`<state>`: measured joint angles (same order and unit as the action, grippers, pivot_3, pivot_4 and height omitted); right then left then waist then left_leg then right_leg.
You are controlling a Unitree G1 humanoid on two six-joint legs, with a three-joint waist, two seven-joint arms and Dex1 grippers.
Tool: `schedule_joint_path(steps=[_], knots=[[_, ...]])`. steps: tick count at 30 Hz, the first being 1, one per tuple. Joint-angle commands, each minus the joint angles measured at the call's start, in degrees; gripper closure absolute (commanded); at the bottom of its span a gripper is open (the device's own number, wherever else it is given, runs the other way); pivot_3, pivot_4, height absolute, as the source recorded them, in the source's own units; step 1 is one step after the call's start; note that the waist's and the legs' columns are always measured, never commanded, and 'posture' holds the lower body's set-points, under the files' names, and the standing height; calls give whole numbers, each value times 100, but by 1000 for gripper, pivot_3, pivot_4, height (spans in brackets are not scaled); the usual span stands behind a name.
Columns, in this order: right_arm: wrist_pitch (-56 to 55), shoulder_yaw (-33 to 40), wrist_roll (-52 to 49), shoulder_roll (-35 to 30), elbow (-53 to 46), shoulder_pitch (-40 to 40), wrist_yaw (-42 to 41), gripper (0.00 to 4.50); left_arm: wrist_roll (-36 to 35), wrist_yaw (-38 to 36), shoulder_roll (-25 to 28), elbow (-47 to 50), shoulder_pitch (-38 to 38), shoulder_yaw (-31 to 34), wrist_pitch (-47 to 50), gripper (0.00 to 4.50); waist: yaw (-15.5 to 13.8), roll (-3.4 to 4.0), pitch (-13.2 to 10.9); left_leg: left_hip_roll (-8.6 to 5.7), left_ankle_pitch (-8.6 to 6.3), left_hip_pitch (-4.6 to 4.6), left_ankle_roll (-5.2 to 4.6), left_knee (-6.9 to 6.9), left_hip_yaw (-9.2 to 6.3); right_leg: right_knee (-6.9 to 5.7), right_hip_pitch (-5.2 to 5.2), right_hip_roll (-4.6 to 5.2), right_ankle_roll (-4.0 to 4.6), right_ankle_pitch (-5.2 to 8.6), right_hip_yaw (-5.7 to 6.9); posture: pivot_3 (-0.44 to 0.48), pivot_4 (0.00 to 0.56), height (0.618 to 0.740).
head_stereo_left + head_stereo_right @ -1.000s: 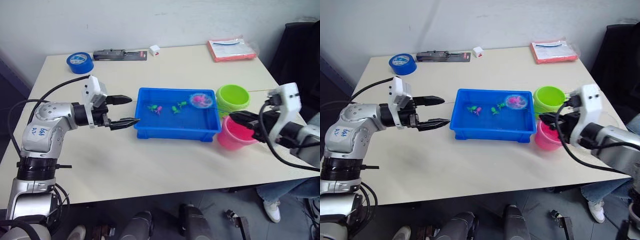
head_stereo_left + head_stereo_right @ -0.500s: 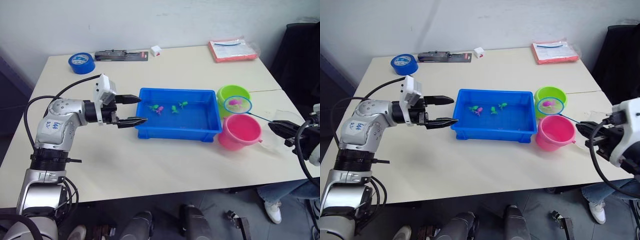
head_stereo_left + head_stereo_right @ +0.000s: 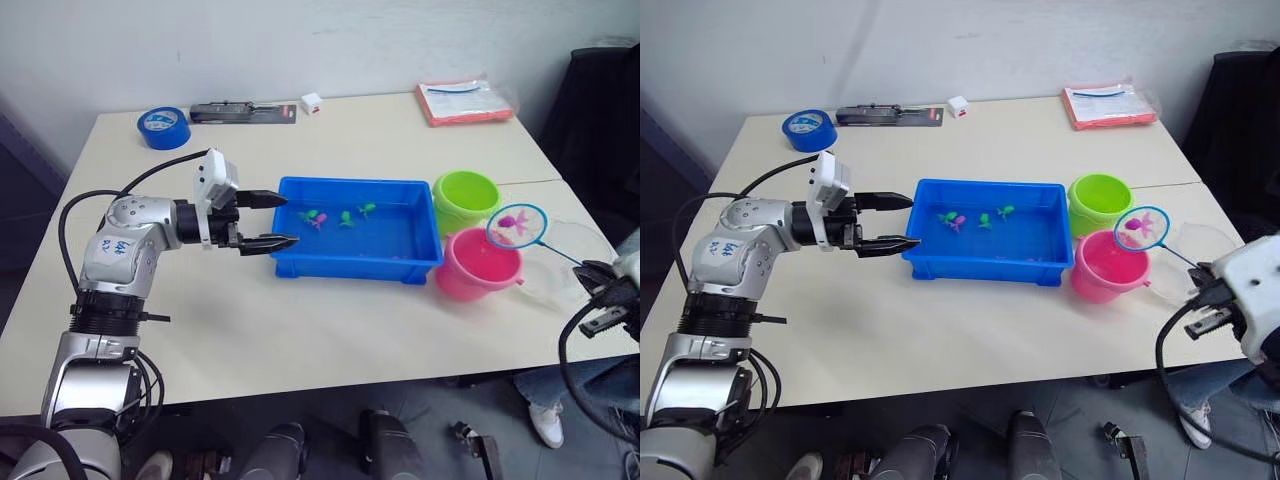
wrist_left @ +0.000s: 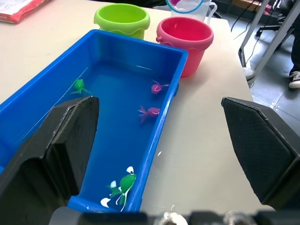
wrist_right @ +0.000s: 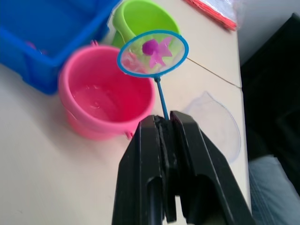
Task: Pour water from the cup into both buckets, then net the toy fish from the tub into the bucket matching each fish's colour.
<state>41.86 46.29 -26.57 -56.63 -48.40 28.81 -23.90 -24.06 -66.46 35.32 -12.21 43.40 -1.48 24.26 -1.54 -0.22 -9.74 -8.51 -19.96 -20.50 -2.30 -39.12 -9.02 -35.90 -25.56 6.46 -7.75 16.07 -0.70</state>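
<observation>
The blue tub (image 3: 355, 262) holds water and a few toy fish, pink (image 3: 320, 217) and green (image 3: 347, 217). To its right stand the lime green bucket (image 3: 466, 195) and the pink bucket (image 3: 483, 265), which holds water. My right gripper (image 5: 165, 123) is shut on the handle of a blue-rimmed net (image 3: 517, 225). The net carries a pink fish (image 5: 157, 48) and hangs above the pink bucket's right rim. The clear cup (image 3: 565, 255) sits just right of that bucket. My left gripper (image 3: 290, 219) is open at the tub's left end.
A blue tape roll (image 3: 160, 127), a black tool (image 3: 242, 111) and a small white block (image 3: 311, 101) lie at the table's back left. A red packet (image 3: 463, 100) lies at the back right. A dark chair (image 3: 600, 110) stands beyond the right edge.
My right gripper lifted the net with the pink fish out of the tub's right end and carried it rightward, past the green bucket, to above the pink bucket. The left gripper stayed open by the tub.
</observation>
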Motion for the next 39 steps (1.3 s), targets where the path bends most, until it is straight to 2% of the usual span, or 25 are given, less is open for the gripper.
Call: schedule_joint_path(steps=[1,7,14,21,29,35,39], knots=[[-861,-91,1131,-59,-7,201,-263,3710,49,-75,-14,0,130,7,-115,0,3,0,0,0,0,0,0,0,2,0,0,0,0,0,-2,0,150,740],[-1938,-343,2397,-9,395,284,-623,3710,79,-119,-47,-24,151,10,-137,0,7,0,0,0,0,8,0,0,9,3,0,-2,0,0,-12,0,150,740],[-2485,-427,2937,208,643,102,-1020,3710,98,-129,-68,-18,153,27,-144,0,7,-1,0,1,-1,9,1,0,11,2,0,-3,0,0,-15,0,150,740],[-3686,-460,4038,70,971,111,-1245,3710,109,-124,-82,13,100,35,-151,0,8,-1,0,0,-1,10,1,0,13,2,0,-11,0,0,-16,0,150,740],[-5244,-396,5051,313,1377,64,-900,3710,117,-93,-123,46,33,50,-172,0,4,-1,0,0,-1,11,3,0,14,2,0,-14,0,0,-18,0,150,740],[-6288,-288,5799,678,1750,16,-121,3710,109,-54,-138,72,8,59,-164,0,6,0,0,0,-2,14,3,1,15,2,0,-20,0,0,-22,0,150,740],[-6754,-359,6247,704,2040,-111,338,3710,106,-30,-166,87,-7,64,-165,0,14,0,0,0,-2,19,4,1,25,2,0,-25,0,0,-32,0,150,740]])
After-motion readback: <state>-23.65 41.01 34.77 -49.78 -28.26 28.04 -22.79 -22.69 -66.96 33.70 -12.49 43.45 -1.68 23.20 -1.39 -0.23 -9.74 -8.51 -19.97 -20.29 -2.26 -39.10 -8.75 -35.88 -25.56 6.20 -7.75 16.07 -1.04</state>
